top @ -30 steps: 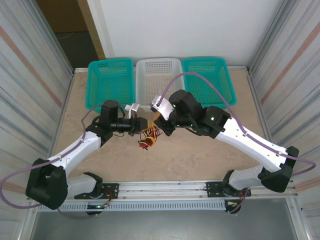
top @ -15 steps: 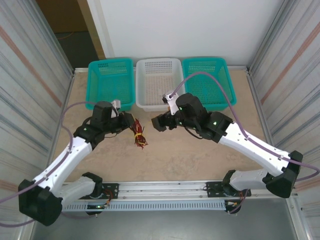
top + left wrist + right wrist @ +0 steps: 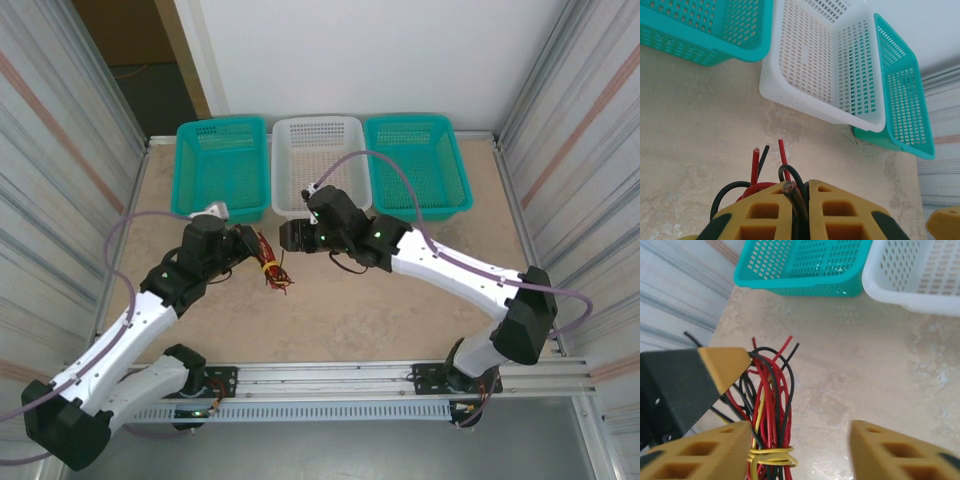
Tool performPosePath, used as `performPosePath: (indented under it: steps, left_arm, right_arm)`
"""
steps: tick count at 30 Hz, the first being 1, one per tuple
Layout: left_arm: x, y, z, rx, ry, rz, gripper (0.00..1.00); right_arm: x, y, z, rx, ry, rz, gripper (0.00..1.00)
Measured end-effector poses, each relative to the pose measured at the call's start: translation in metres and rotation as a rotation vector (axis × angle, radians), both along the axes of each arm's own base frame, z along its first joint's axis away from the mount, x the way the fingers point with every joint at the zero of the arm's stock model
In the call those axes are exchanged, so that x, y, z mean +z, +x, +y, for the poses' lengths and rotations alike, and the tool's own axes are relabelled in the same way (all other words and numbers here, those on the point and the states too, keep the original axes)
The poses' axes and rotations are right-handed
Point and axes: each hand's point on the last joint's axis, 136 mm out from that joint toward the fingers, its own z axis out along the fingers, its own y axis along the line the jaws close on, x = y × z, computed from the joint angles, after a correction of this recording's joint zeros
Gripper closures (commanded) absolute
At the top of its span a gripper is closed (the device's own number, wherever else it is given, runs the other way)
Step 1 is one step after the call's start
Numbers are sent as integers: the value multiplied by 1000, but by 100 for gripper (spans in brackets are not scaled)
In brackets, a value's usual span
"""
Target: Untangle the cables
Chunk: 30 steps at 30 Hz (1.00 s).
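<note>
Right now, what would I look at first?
The tangle of red, black and yellow cables in the middle of the table, pinched in the left gripper. The right gripper hovers open beside it. At the far edge a white basket sits between two teal baskets.

- Links: left arm (image 3: pixel 130 330) and right arm (image 3: pixel 450 270) have white shells and black joint housings.
- Hose: one lavender hose (image 3: pixel 400 170) runs along each arm from the base rail (image 3: pixel 330 375) end.
- Hands: left hand (image 3: pixel 802 200) and right hand (image 3: pixel 797 430) have yellow fingers (image 3: pixel 715 452) with rectangular recesses.
</note>
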Motion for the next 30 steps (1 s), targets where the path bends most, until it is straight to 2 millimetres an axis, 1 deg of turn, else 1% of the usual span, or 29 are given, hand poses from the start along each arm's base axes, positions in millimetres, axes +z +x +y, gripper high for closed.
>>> performPosePath:
  steps: [4, 6, 8, 9, 12, 13, 15, 16, 18, 22, 24, 27, 30]
  left_arm:
    - [8, 0, 1, 6, -12, -29, 100]
    - [9, 1, 1, 5, -15, -33, 100]
    - [8, 1, 0, 5, -15, -35, 100]
    - [7, 1, 0, 5, -15, -33, 100]
    - [6, 1, 1, 5, -12, -30, 100]
    - [5, 1, 1, 5, -12, -28, 94]
    - [2, 0, 1, 3, -4, -12, 50]
    - [0, -1, 1, 0, -1, 3, 31]
    - [-2, -1, 3, -8, -9, 37, 2]
    - [3, -1, 12, -23, -68, 82, 1]
    - [5, -5, 11, -52, -102, 104, 1]
    - [10, -14, -2, -149, -155, 138, 1]
    - [12, -22, -22, -268, -218, 178, 1]
  right_arm:
    - [-8, -2, 3, -1, 2, 41, 73]
    - [-9, -2, 5, 1, 2, 49, 83]
    - [-8, -3, 6, 7, 7, 53, 97]
    - [-7, -3, 7, 7, 10, 55, 100]
    - [-4, -4, 8, 16, 10, 53, 100]
    - [-4, -4, 7, 20, 6, 49, 100]
    - [-3, -4, 7, 35, -6, 38, 100]
    - [-3, -4, 6, 45, -15, 30, 100]
    - [-4, -5, 4, 73, -44, 7, 100]
    - [-5, -7, -2, 142, -118, -54, 100]
    - [-3, -9, -7, 180, -150, -87, 100]
    - [5, -13, -10, 235, -172, -144, 100]
    - [11, -18, -8, 300, -185, -190, 100]
